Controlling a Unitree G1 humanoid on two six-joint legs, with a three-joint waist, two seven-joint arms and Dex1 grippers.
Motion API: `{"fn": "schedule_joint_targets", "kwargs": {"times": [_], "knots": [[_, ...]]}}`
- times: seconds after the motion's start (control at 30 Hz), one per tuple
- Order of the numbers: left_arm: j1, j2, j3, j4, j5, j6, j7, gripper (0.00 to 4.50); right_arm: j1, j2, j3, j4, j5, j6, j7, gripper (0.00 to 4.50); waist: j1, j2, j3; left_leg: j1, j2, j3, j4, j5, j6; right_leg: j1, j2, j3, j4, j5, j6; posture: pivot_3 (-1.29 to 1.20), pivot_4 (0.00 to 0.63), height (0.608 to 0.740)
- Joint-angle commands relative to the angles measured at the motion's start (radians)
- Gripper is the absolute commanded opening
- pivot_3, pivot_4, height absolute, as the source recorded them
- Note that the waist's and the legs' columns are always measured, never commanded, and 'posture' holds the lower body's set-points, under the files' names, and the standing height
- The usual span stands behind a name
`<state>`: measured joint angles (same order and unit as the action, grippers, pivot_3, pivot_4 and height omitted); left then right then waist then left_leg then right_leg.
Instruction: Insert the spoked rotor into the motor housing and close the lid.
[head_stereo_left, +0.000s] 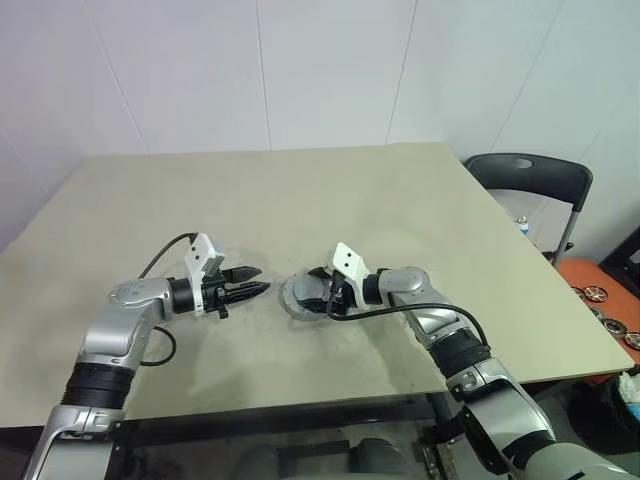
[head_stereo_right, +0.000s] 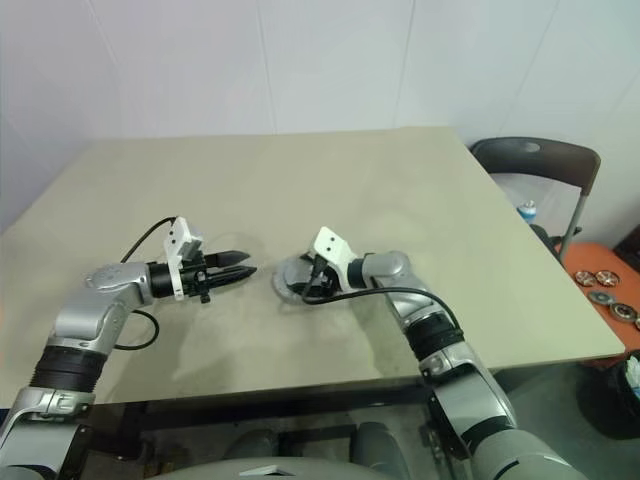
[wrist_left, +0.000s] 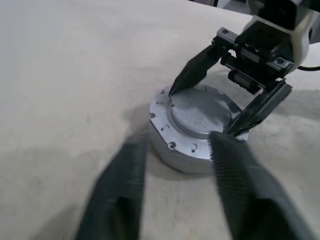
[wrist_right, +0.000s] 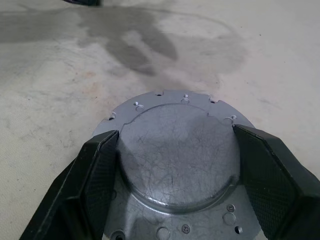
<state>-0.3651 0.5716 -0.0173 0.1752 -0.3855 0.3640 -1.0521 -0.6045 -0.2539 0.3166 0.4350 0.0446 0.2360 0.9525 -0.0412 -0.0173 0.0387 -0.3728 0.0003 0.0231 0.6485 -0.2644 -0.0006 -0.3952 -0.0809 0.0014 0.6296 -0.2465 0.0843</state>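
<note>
- my right gripper (wrist_right: 172, 165) lay low over the table (head_stereo_left: 300, 200), wrist turned so it pointed across toward my left side.
- its two black fingers (wrist_right: 90, 185) stood wide apart, one on each side of the raised round centre of the lid (wrist_right: 175, 155) — from my right wrist they looked to be against that raised part, though i could not tell how firmly they pressed.
- the lid was a grey scratched disc with a flat flange and small screw holes around its edge, sitting flat on the short round motor housing (wrist_left: 172, 147).
- the housing stood upright on the table near the front edge, between my two arms (head_stereo_left: 300, 297).
- the spoked rotor i could not make out; the lid covered the top of the housing.
- my left gripper (head_stereo_left: 252, 289) hovered just beside the housing, pointing at it roughly level, not touching it.
- its fingers (wrist_left: 240, 195) were partly apart with nothing between them — in my left wrist view the housing sat just beyond the tips.
- a black cable (head_stereo_left: 160, 255) looped from my left wrist, and another ran along my right forearm.
- a dark folding chair (head_stereo_left: 525, 180) stood past the table's far right corner, and a few small wheel-like parts lay on an orange surface (head_stereo_left: 600, 300) to the right.
</note>
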Motion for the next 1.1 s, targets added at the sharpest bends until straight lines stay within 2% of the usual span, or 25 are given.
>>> {"fn": "schedule_joint_targets", "kwargs": {"times": [0.03, 0.2, 0.33, 0.37, 0.57, 0.8, 1.1], "knots": [[-0.057, -0.028, -0.009, 0.036, 0.030, -0.033, 0.025, 1.43, 0.016, -0.013, 0.012, 0.018, -0.030, 0.017, -0.017, 3.23, 0.000, 0.000, 0.000, 0.000, 0.000, 0.000, 0.000, 0.000, 0.000, 0.000, 0.000, 0.000, 0.000, 0.000, 0.000, 0.00, 0.000, 0.740], [-0.096, -0.095, -0.019, 0.084, 0.021, -0.023, 0.014, 1.43, 0.026, -0.015, 0.009, 0.007, -0.029, 0.022, -0.022, 3.23, 0.000, 0.000, 0.000, 0.000, 0.000, 0.000, 0.000, 0.000, 0.000, 0.000, 0.000, 0.000, 0.000, 0.000, 0.000, 0.00, 0.000, 0.740], [-0.123, -0.137, -0.053, 0.144, 0.051, -0.027, 0.006, 0.22, 0.031, -0.013, 0.009, 0.004, -0.032, 0.021, -0.029, 3.23, 0.001, 0.000, 0.000, 0.000, 0.000, 0.000, 0.000, 0.000, 0.000, 0.000, 0.000, 0.000, 0.000, 0.000, 0.000, 0.00, 0.000, 0.740], [-0.131, -0.146, -0.066, 0.154, 0.056, -0.018, 0.002, 0.03, 0.032, -0.012, 0.008, 0.002, -0.031, 0.023, -0.031, 3.23, 0.001, 0.000, 0.000, 0.000, 0.000, 0.000, 0.000, 0.000, 0.000, 0.000, 0.000, 0.000, 0.000, 0.000, 0.000, 0.00, 0.000, 0.740], [-0.134, -0.180, -0.138, 0.201, 0.096, -0.014, -0.034, 0.03, 0.034, -0.008, 0.005, -0.003, -0.030, 0.024, -0.040, 3.23, 0.000, 0.000, 0.000, 0.000, -0.001, 0.000, 0.000, 0.000, 0.000, 0.000, 0.000, 0.000, -0.001, 0.000, 0.000, 0.00, 0.000, 0.740], [-0.158, -0.200, -0.146, 0.261, 0.131, -0.054, -0.031, 0.03, 0.044, -0.011, 0.004, -0.014, -0.031, 0.024, -0.051, 3.23, 0.001, -0.001, -0.001, 0.001, 0.000, 0.000, 0.001, 0.000, 0.000, 0.002, 0.000, 0.000, -0.001, -0.001, -0.001, 0.00, 0.000, 0.740], [-0.143, -0.184, -0.157, 0.196, 0.156, -0.095, -0.049, 0.03, 0.034, 0.007, -0.005, -0.009, -0.019, 0.049, -0.063, 3.23, 0.001, -0.002, -0.001, 0.001, 0.000, -0.001, 0.001, 0.000, 0.000, 0.002, -0.001, 0.000, -0.001, -0.001, -0.001, 0.00, 0.000, 0.740]]}}
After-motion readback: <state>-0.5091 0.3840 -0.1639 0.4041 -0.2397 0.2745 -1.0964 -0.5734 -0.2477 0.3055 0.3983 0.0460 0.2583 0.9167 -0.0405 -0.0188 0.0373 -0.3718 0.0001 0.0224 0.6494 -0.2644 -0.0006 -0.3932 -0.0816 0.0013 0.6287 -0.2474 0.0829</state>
